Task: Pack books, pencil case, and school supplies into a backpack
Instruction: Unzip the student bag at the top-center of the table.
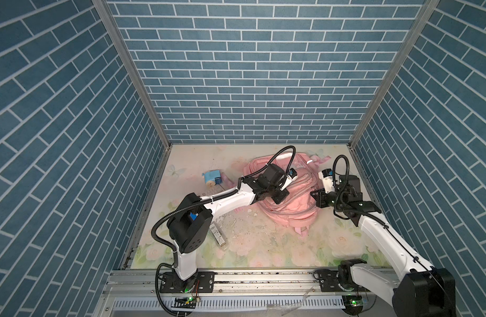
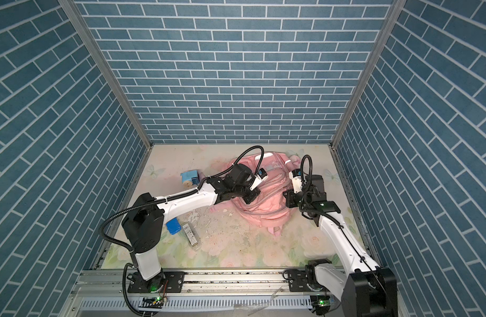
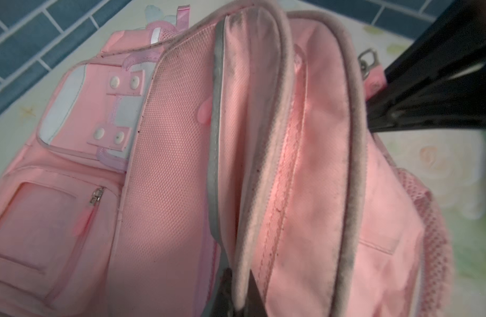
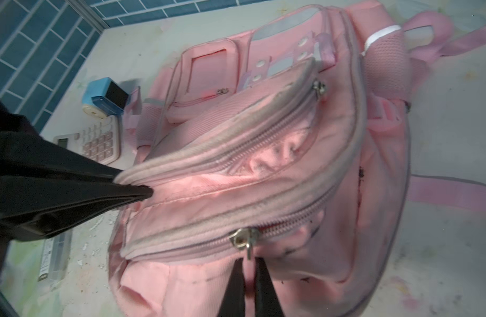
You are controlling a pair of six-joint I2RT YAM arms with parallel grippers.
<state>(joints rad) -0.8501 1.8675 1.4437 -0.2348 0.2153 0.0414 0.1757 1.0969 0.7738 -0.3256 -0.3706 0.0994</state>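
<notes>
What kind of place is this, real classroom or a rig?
Likely a staged robot test booth: blue brick-print panels in aluminium framing, a floral-print tabletop, and two arms bolted to a front rail.
</notes>
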